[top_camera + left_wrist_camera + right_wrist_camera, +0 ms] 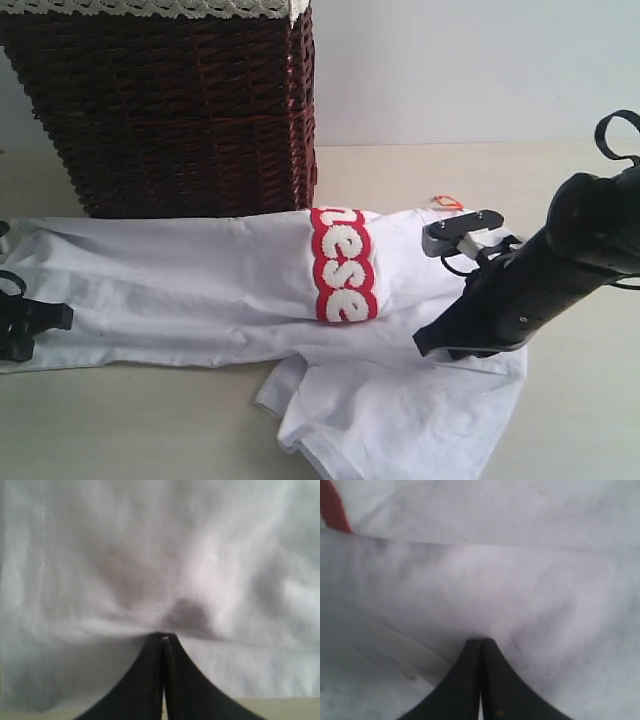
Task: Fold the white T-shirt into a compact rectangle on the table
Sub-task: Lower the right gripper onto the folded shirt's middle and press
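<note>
Both left pincer (163, 638) and right pincer (481, 641) clamp tight, seemingly pinching the white T-shirt (200, 290); wicker basket (180, 110) crowds behind.

Looks like a lab test bench dressed as a laundry corner. Bare cream table (590, 400), blank pale wall (470, 70). The only home props are a dark wicker basket (180, 110) with a lace liner (150, 8), beyond the fingers of the left gripper (30, 318), and a white T-shirt (200, 290) stretching from those fingers to the right gripper (428, 345).

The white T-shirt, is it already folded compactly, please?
Partly folded: the white T-shirt lies as a long band across the table, a loose flap spilling out.
</note>
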Robot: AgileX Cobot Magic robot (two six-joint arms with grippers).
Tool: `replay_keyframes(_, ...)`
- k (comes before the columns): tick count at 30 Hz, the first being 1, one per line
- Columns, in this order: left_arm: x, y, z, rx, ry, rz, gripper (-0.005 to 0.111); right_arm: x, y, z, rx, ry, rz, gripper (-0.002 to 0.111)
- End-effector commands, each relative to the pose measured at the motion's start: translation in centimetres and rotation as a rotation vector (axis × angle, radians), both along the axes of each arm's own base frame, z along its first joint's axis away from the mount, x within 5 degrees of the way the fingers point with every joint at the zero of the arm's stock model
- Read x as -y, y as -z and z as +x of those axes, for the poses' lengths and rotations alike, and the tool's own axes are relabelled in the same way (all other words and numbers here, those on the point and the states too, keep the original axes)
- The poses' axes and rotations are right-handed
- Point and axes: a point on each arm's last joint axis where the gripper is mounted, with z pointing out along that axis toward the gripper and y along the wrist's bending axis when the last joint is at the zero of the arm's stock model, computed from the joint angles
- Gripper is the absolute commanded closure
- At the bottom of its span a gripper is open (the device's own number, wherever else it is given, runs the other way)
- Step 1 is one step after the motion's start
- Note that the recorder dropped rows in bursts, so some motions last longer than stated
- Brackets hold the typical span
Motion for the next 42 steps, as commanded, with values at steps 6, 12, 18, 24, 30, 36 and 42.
replay_keyframes(6,1.9,1.1,-6.2,-0.465,0.061,-0.056,0.107,0.5,0.0,-4.4,-0.137,-0.048,-0.003,0.108)
replay_keyframes(12,1.7,0.1,-8.2,-0.498,0.087,-0.046,0.107,0.3,-0.2,-5.5,-0.236,-0.055,0.020,0.108)
replay_keyframes(18,1.7,-2.9,-8.3,-0.343,0.072,-0.051,0.107,0.2,-1.5,-6.2,-0.277,-0.078,0.045,0.108)
replay_keyframes(24,1.4,-6.8,-7.0,0.018,0.008,-0.053,0.107,0.2,-5.0,-6.1,-0.098,-0.078,0.063,0.108)
replay_keyframes(30,1.2,-9.4,-6.1,0.284,-0.003,-0.048,0.107,0.7,-8.4,-4.9,0.216,-0.023,0.051,0.108)
replay_keyframes(36,1.1,-7.9,-4.2,0.340,-0.024,-0.035,0.107,1.5,-7.0,-2.4,0.326,0.101,0.011,0.108)
replay_keyframes(42,1.3,-4.9,-0.8,0.314,-0.035,-0.018,0.107,2.4,-4.0,1.9,0.248,0.167,-0.006,0.108)
